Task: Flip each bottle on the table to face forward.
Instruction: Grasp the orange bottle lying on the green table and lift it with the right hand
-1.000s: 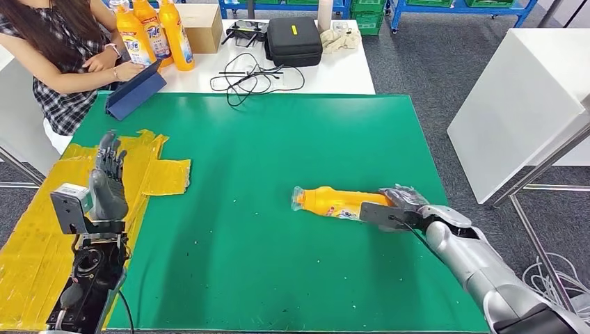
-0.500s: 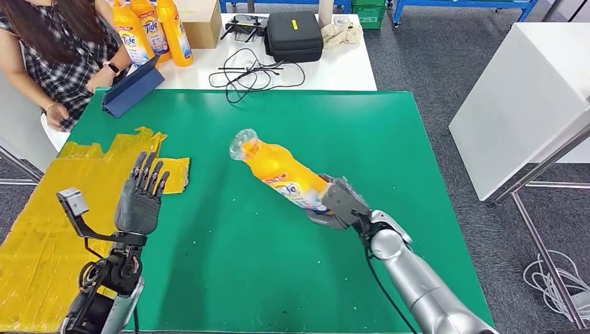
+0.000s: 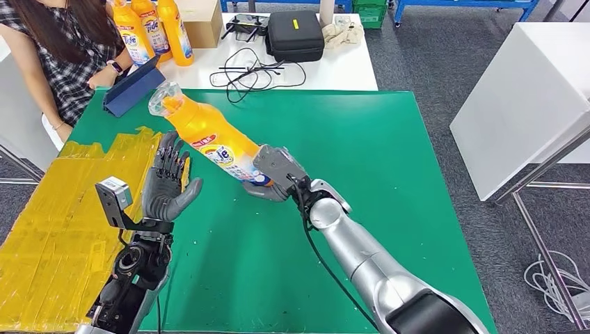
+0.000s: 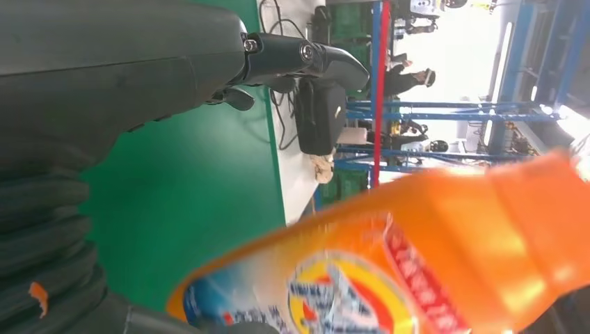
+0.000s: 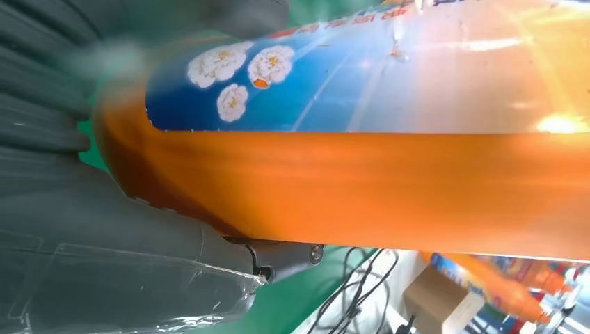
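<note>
1. The right hand (image 3: 277, 174) has its fingers clenched around the base of the orange bottle (image 3: 209, 136), and the hand covers the bottle's bottom end.
2. The bottle is held in the air above the green counter (image 3: 389, 167), tilted, with its clear-wrapped cap toward the far left; its label shows blurred in the left wrist view.
3. The left hand (image 3: 167, 182) is raised, fingers released and spread, grasping nothing, just beside the bottle's lower side.
4. Yellow tape (image 3: 62, 209) covers the counter's left edge.
5. Three more orange bottles (image 3: 152, 31) stand at the far end, cut off by the frame's top, beside a person (image 3: 49, 56).
</note>
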### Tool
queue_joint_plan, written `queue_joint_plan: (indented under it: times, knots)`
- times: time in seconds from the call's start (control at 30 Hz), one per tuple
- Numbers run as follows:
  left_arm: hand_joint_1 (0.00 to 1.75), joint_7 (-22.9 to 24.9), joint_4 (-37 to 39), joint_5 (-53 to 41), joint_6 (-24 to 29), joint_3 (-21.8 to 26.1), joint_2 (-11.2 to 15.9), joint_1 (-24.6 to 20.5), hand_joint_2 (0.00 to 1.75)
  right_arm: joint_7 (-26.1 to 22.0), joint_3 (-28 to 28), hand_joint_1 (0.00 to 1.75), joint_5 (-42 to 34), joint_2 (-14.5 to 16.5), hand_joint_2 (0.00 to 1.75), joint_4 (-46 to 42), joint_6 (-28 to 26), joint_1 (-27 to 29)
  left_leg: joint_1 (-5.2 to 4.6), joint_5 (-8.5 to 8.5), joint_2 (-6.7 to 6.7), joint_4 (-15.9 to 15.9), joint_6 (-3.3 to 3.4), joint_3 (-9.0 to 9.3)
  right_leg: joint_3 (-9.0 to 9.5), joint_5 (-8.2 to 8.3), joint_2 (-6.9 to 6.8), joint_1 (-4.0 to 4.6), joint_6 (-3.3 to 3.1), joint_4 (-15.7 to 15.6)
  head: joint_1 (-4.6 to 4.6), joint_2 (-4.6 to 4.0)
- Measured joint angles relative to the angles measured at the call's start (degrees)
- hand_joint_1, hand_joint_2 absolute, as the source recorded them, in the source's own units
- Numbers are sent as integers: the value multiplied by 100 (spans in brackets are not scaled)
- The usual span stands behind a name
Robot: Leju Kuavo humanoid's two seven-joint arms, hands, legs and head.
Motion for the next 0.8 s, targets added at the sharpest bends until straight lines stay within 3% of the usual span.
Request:
queue_joint_plan:
  times: [0.6,0.7,0.8]
  knots:
    - [0,220,-344,389,-532,-224,-85,42,175,252,108,175,180,485,175,672,131,-327,0,0,-1,0,0,-2,0,0,-1,0,0,0,1,-1]
    - [0,384,-342,787,-647,-211,-87,42,175,366,479,175,153,516,175,644,-2,-274,0,0,-1,0,0,-2,0,0,-1,0,0,0,1,0]
    - [0,532,-283,1246,-733,-160,-82,38,175,533,1234,175,-90,524,175,502,-281,-120,1,0,0,0,0,-1,-2,0,0,0,0,0,1,0]
